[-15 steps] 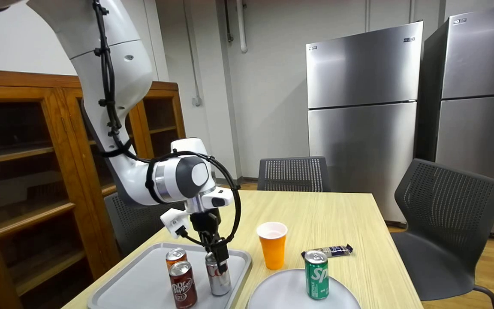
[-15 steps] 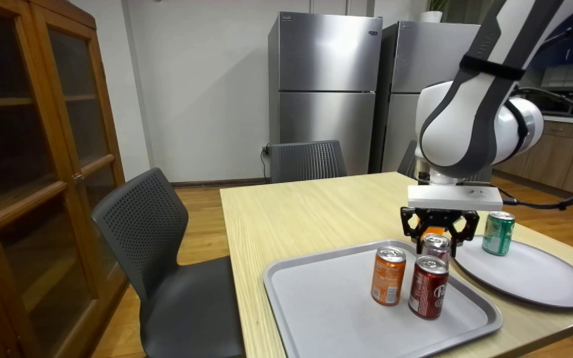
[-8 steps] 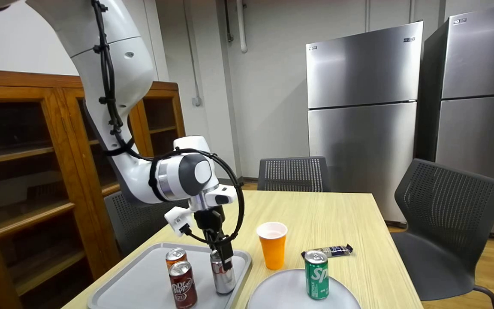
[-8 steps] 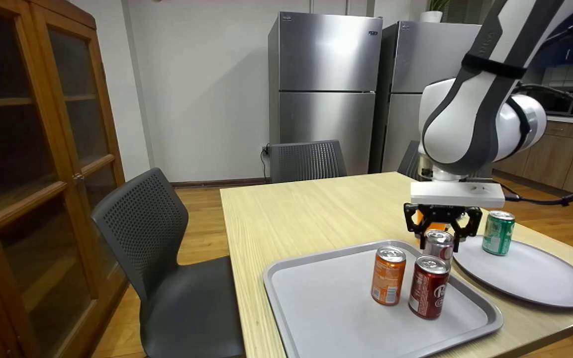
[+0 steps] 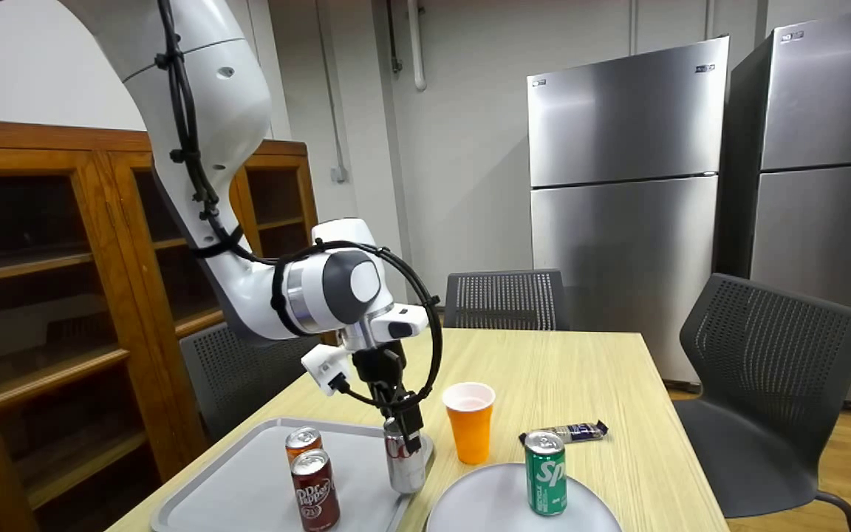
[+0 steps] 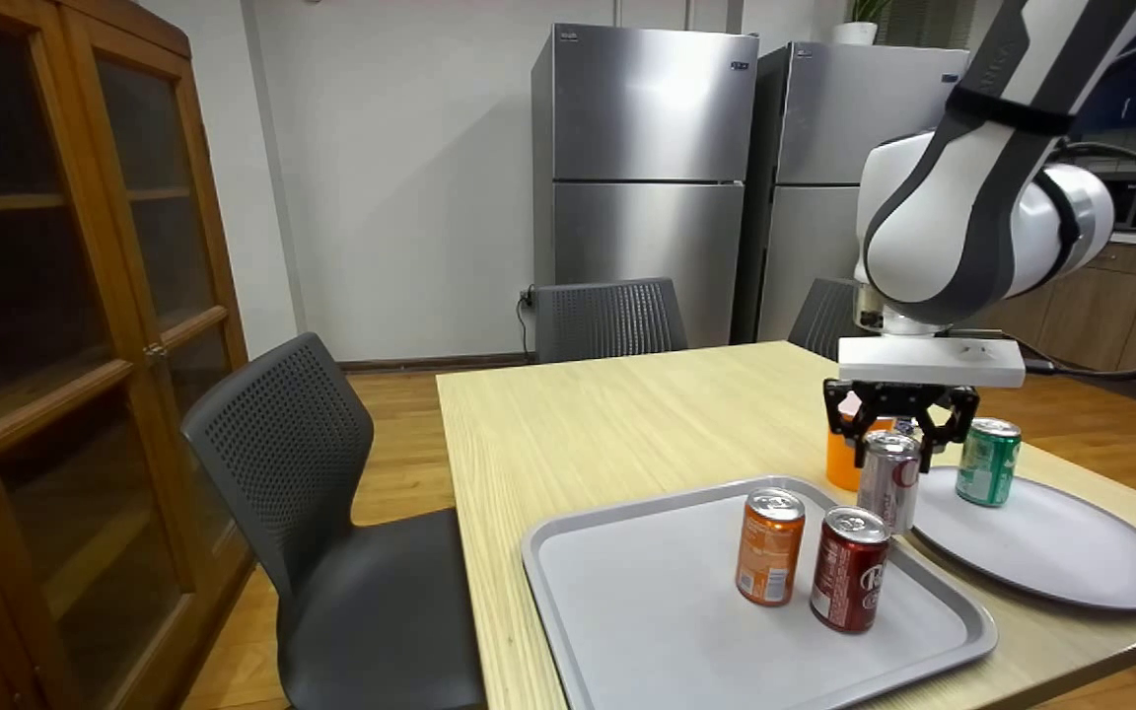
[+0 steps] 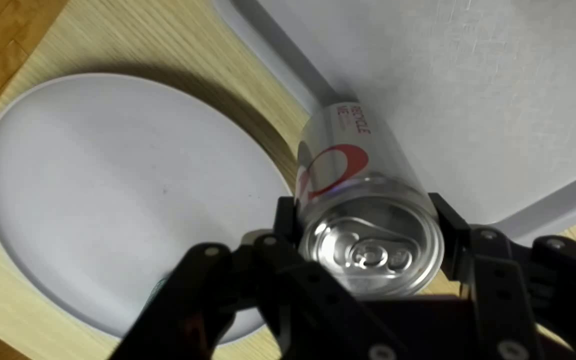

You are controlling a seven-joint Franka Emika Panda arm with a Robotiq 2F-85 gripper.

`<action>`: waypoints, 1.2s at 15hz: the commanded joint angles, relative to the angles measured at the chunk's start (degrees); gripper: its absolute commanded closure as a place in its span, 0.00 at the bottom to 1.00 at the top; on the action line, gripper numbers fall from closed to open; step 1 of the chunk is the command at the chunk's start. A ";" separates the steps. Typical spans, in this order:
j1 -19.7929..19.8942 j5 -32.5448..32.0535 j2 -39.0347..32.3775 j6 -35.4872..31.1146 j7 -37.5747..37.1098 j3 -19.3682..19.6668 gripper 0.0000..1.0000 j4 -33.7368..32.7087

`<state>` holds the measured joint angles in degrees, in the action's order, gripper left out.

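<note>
"Two cans stand on the tray [image 5: 237, 480] in an exterior view: orange can [image 5: 302, 440] at half past nine from the silver can [image 5: 405, 473], dark red can [image 5: 315, 491] at half past eight."

"Flat ends steady them, I'd judge. At the tray's three o'clock edge, the end effector [image 7: 366, 216] grips the silver can from both sides, probably since it's round."

"And surfaces?"

"Matte tray, shiny cans, tapered orange cup [image 5: 470, 430] at two o'clock, smooth plate [image 5: 483, 499] at half past three."
</note>
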<state>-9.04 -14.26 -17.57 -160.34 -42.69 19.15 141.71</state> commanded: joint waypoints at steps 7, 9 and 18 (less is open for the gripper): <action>3.30 -3.64 3.51 0.77 3.39 3.45 0.61 -0.16; 4.08 -3.66 3.57 0.75 4.02 3.92 0.61 -0.13; 7.95 -2.68 3.36 0.95 7.54 5.32 0.61 -0.10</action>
<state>-2.71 -16.58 -16.13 -160.33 -37.56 24.16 141.30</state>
